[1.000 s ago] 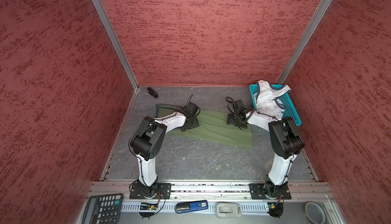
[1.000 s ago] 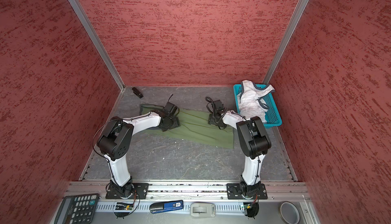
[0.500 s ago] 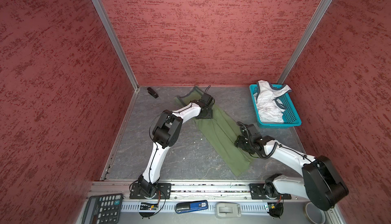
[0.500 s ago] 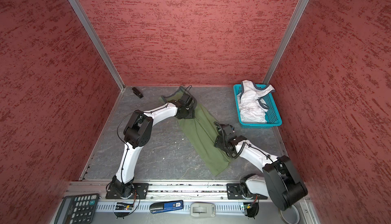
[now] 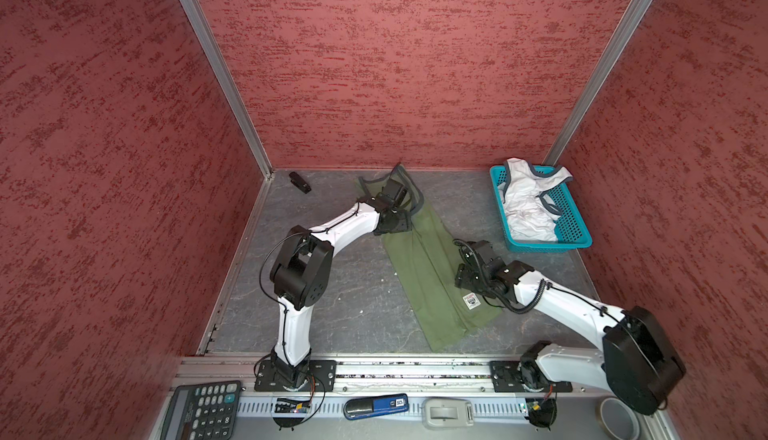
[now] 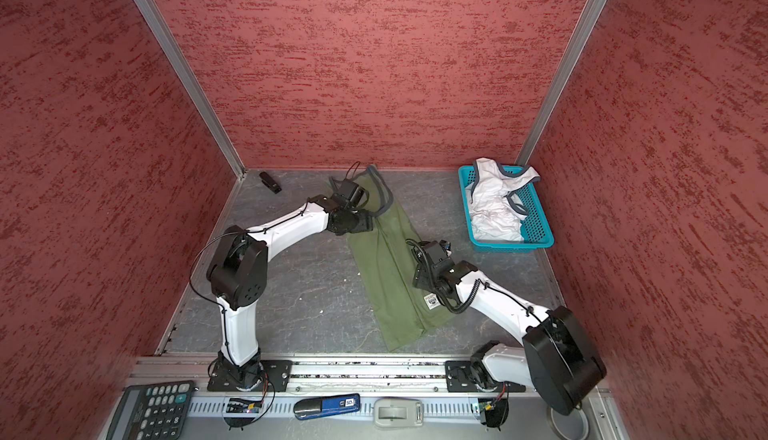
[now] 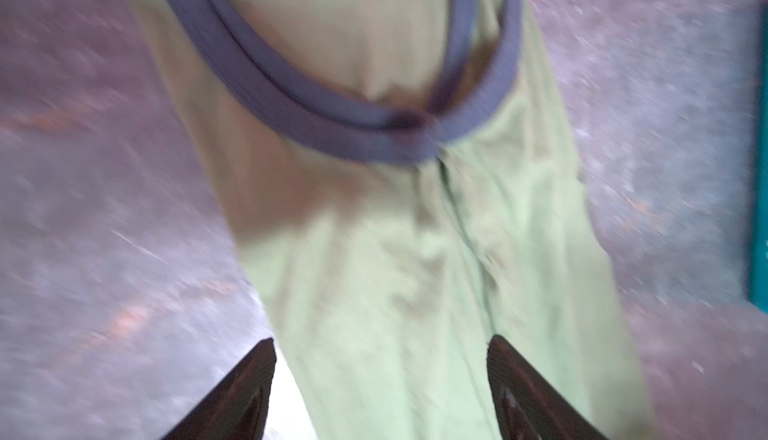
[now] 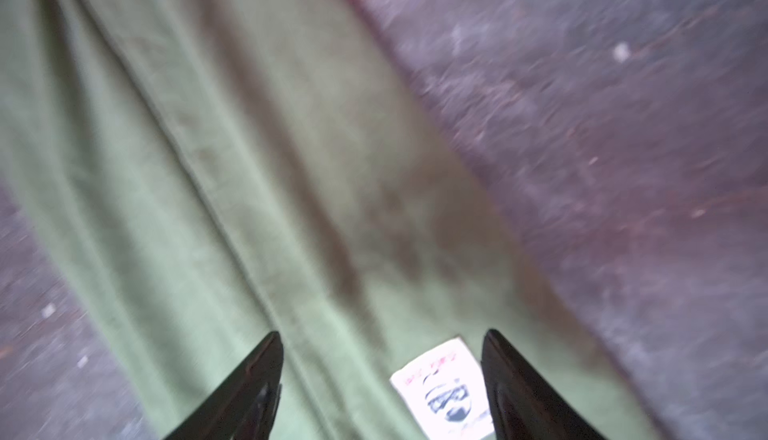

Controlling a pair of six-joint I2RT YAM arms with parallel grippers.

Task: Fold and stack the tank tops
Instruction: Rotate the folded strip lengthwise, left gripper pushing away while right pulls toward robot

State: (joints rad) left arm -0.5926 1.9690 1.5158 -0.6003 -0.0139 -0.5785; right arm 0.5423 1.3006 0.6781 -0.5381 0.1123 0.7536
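Note:
The olive green tank top (image 5: pixel 424 267) (image 6: pixel 386 276) lies on the table as a long narrow strip, running from back centre to front right. My left gripper (image 5: pixel 397 219) (image 6: pixel 353 219) (image 7: pixel 382 340) is over its neck end, just short of the grey trim (image 7: pixel 332 113), jaws open with only cloth below. My right gripper (image 5: pixel 465 288) (image 6: pixel 426 288) (image 8: pixel 382 334) is open over the hem end, and the badge print (image 8: pixel 444 388) shows between its fingers. The white tank top (image 5: pixel 528 205) (image 6: pixel 494 205) lies crumpled in the turquoise basket (image 5: pixel 548 246) (image 6: pixel 515 246).
Red walls close in the table on three sides. A small black object (image 5: pixel 300 182) lies in the back left corner. On the front rail sit a calculator (image 5: pixel 203 411), a blue device (image 5: pixel 376 405) and a tape roll (image 5: pixel 619 417).
A second ago the green top lay crosswise; now it runs back to front right. The left gripper went toward the back wall, the right toward the front. Since half a second ago its hem has swung left and the badge has come into view.

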